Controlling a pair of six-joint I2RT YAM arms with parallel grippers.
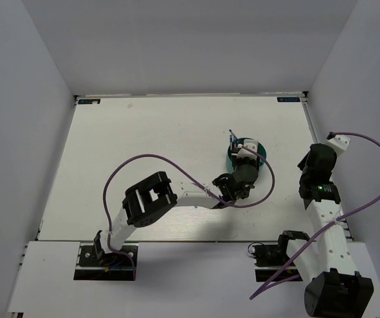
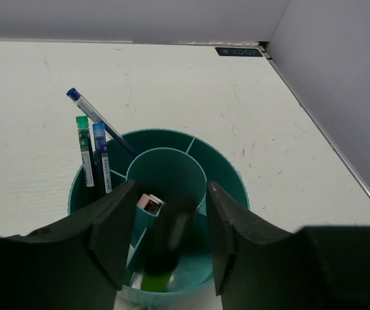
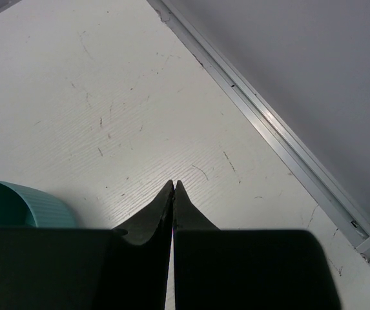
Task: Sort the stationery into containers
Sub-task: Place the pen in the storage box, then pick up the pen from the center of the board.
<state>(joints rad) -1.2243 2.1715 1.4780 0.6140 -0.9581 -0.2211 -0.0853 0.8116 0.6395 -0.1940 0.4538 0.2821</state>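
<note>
The round teal organiser stands right of the table's middle. My left gripper hangs just above its near side, jaws open. Between them a black highlighter with a green cap shows blurred, cap down in a near compartment, with a gap to each finger. A white-pink eraser sits inside the central tube. A slim blue pen, a green-capped highlighter and a blue-capped pen stand in the left compartments. My right gripper is shut and empty over bare table, to the right of the organiser.
White walls enclose the table on three sides, and a metal rail runs along the right wall close to my right gripper. My right arm stands near the table's right edge. A purple cable loops over my left arm.
</note>
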